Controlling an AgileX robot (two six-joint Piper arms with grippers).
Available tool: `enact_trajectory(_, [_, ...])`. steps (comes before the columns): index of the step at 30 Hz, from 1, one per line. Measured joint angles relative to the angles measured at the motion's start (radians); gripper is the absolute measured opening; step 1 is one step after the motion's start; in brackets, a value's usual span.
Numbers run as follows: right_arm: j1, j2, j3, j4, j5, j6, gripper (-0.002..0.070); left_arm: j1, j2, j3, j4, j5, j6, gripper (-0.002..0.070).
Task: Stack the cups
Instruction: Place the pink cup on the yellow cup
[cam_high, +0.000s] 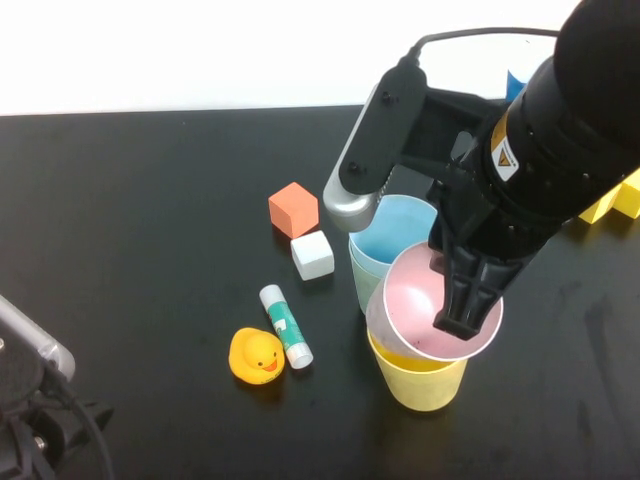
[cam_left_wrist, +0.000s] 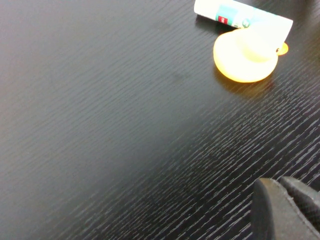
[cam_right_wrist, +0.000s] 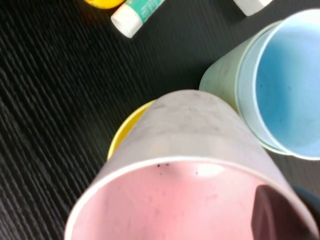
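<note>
My right gripper (cam_high: 462, 300) is shut on the rim of a pink cup (cam_high: 425, 310), one finger inside it and one outside. It holds the cup tilted just above a yellow cup (cam_high: 420, 385) that stands on the table. In the right wrist view the pink cup (cam_right_wrist: 185, 150) fills the front, with the yellow cup's rim (cam_right_wrist: 122, 135) behind it. A blue cup (cam_high: 395, 235) sits nested in a pale green cup (cam_high: 362, 275) right beside them. My left gripper (cam_left_wrist: 287, 207) is shut and empty, parked low over bare table at the near left.
A yellow rubber duck (cam_high: 257, 356), a glue stick (cam_high: 286, 325), a white cube (cam_high: 312, 254) and an orange cube (cam_high: 293, 209) lie left of the cups. Yellow blocks (cam_high: 618, 200) sit at the far right. The table (cam_high: 130, 230) is black.
</note>
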Motion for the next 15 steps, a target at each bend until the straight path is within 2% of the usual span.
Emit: enact_trajectory(15, [0.000, -0.017, 0.050, 0.001, 0.000, 0.000, 0.0019, 0.000, 0.000, 0.000, 0.022, -0.007, -0.021, -0.0001])
